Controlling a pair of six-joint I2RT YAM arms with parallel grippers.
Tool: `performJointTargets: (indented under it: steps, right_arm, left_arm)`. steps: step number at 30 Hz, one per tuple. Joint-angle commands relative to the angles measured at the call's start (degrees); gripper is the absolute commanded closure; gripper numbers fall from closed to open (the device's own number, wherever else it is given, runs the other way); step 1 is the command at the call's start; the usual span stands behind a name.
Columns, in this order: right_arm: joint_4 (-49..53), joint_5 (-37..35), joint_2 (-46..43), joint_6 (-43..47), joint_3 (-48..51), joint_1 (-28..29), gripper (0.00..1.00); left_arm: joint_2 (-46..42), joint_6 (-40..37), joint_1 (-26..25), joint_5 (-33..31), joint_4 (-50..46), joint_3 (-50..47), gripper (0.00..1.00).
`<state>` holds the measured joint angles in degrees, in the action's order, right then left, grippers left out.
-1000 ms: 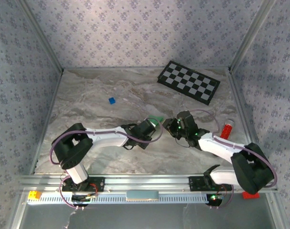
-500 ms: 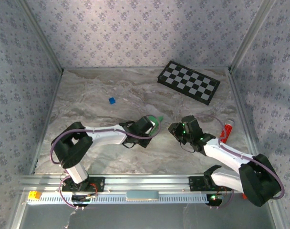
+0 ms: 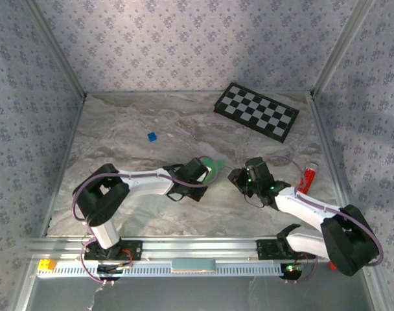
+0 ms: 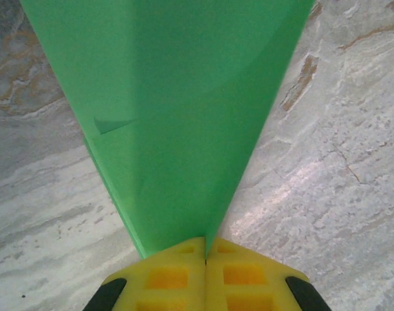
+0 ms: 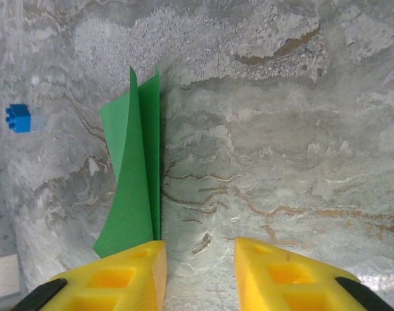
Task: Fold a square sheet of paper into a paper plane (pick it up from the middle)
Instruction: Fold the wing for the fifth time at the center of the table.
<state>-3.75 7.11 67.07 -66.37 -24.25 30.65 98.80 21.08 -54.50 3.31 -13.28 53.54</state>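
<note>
A grey-veined, marble-look table [image 3: 132,123] lies between walls papered in a pale floral print. Near its middle the left gripper [image 4: 205,249] has its yellow fingers pressed flat together on the narrow end of a thin, bright green sheet of paper [image 4: 177,116]. The sheet is folded into layers that widen away from the pinch, and a small creased corner shows on its left part.

Just to the right, the right gripper [image 5: 200,259] points towards the left one. Its yellow fingers stand partly apart with bare table between them, holding nothing. In its wrist view the green paper shows as two leaves meeting at a fold. They run alongside the left-hand finger and outside the gap, and whether they touch that finger cannot be told.

Farther out, a tiny blue block [image 3: 151,137] sits on the table, well apart from both grippers on the far left side. A black-and-white checkerboard board [image 3: 256,111] lies flat by the far right corner. A small red cylinder with a pale cap [image 3: 308,176] rests near the right edge — close beside the right arm
</note>
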Motion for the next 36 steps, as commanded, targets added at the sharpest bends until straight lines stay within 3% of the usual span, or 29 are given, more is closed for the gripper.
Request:
performJointTargets:
  steps: [1,10,24,36]
  right_arm:
    - [-2.5,1.8,1.5,4.1,-0.7,0.8,0.7]
    - [-12.8,-2.7,9.8,14.0,-2.9,6.3,0.83]
    - [-19.2,10.9,18.4,17.7,-7.9,6.3,0.85]
    - [-22.8,12.7,23.8,15.9,-8.6,5.8,0.88]
  left_arm:
    - [1.1,0.4,1.5,4.1,0.1,0.6,1.0]
    - [1.4,1.9,7.5,20.2,7.1,-2.6,1.0]
    - [5.8,2.0,11.9,31.9,8.7,-2.8,1.0]
    - [5.7,4.3,15.1,35.7,11.1,-5.6,1.0]
